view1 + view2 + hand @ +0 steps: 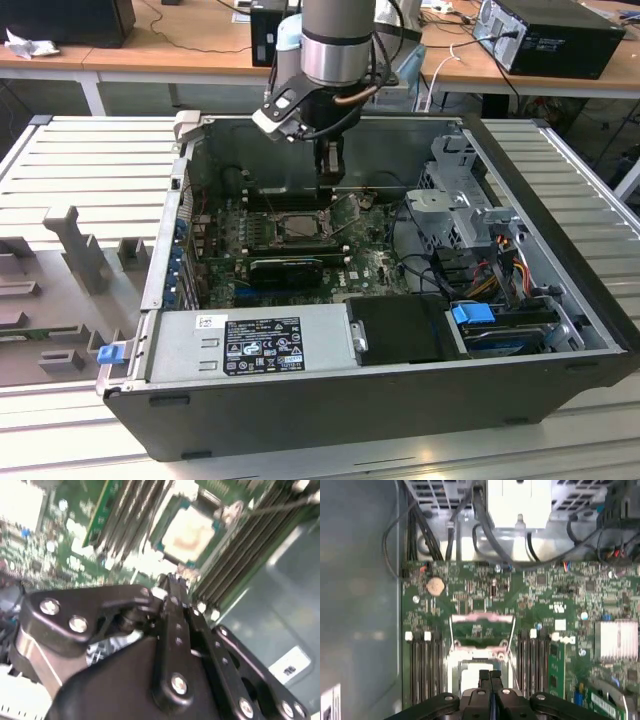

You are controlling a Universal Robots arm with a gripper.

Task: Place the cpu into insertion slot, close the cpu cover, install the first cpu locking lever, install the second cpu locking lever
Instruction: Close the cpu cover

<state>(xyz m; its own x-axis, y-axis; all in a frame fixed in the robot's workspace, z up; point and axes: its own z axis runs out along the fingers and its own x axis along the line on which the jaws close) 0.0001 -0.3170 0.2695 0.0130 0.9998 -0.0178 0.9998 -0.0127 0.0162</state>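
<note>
- while your gripper hangs at the insertion slot's far edge, its fingers are pressed together, empty.
- the cpu lies in the slot, cpu cover raised.

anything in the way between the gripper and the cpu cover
Nothing visible. In the first wrist view the shut gripper hangs over the cpu, and the cpu cover stands raised just beyond it, with only open air between.

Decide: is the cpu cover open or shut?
Open. In the first wrist view the cpu cover stands swung up, clear of the cpu, whose top lies bare.
</note>
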